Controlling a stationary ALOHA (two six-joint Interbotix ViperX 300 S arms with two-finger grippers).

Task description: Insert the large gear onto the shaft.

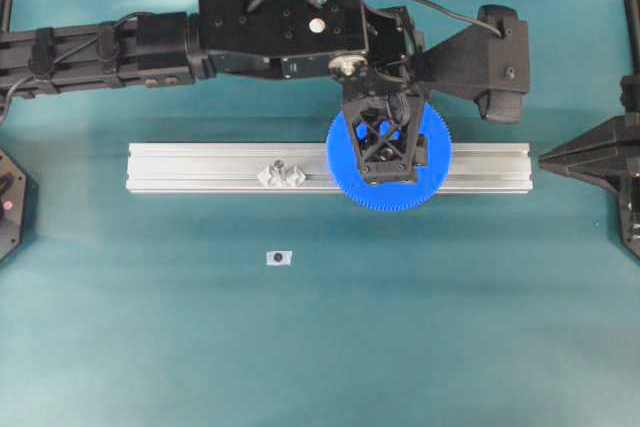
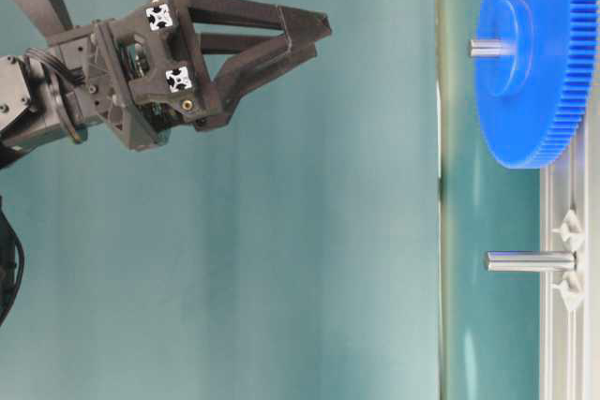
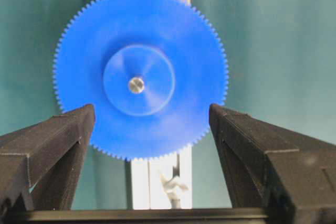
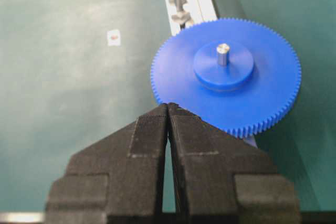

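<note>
At right of centre in the overhead view, the large gear (image 1: 390, 155) sat on the shaft (image 4: 223, 54); left gripper (image 3: 152, 124) jaws open, right gripper (image 4: 168, 109) jaws closed empty; best withdrawn straight, untouched.

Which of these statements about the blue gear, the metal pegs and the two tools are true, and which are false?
1. The large bright-blue plastic toothed gear sits on a thin metal peg that pokes through its hub. True.
2. The left tool is clamped on the gear. False: its fingers are spread wide, apart from the rim.
3. The right tool has its fingers together, holding nothing. True.
4. A second bare peg stands on the long silver aluminium rail. True.
5. The gear lies flat on the teal table, away from the rail. False: it is over the rail.
</note>
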